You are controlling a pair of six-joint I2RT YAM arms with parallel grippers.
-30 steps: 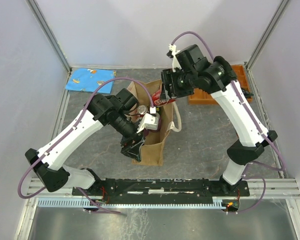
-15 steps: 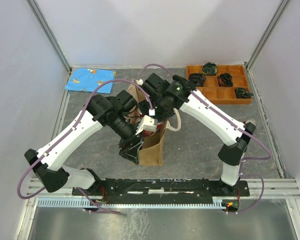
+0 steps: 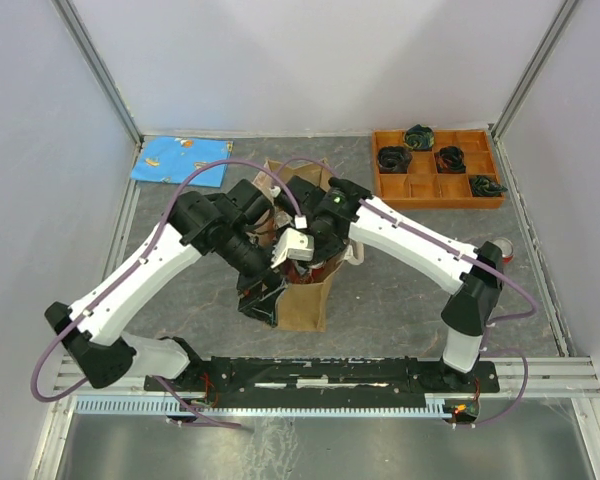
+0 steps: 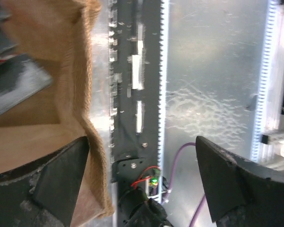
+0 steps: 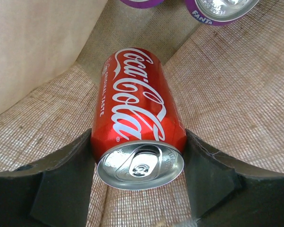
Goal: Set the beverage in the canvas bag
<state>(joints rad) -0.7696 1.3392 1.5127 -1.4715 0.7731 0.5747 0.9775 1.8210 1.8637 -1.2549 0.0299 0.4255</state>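
The canvas bag (image 3: 305,300) stands upright mid-table with its mouth open. My right gripper (image 3: 318,250) reaches down into the bag. In the right wrist view it (image 5: 138,142) is shut on a red Coca-Cola can (image 5: 137,118), with the can's top towards the camera and woven bag fabric (image 5: 236,85) all around. Two purple Fanta cans (image 5: 222,9) lie deeper in the bag. My left gripper (image 3: 263,300) is at the bag's near left rim. In its wrist view it (image 4: 142,142) is open, with the tan rim (image 4: 92,137) beside the left finger (image 4: 61,175).
An orange compartment tray (image 3: 435,185) with black items sits at the back right. A blue cloth (image 3: 180,160) lies at the back left. A small round silver-and-red thing (image 3: 502,250) sits by the right arm's elbow. The arm mounting rail (image 3: 330,375) runs along the near edge.
My right arm has swung from above the bag's far side down into its mouth with the red can, which uncovers the orange tray. The left arm has barely moved.
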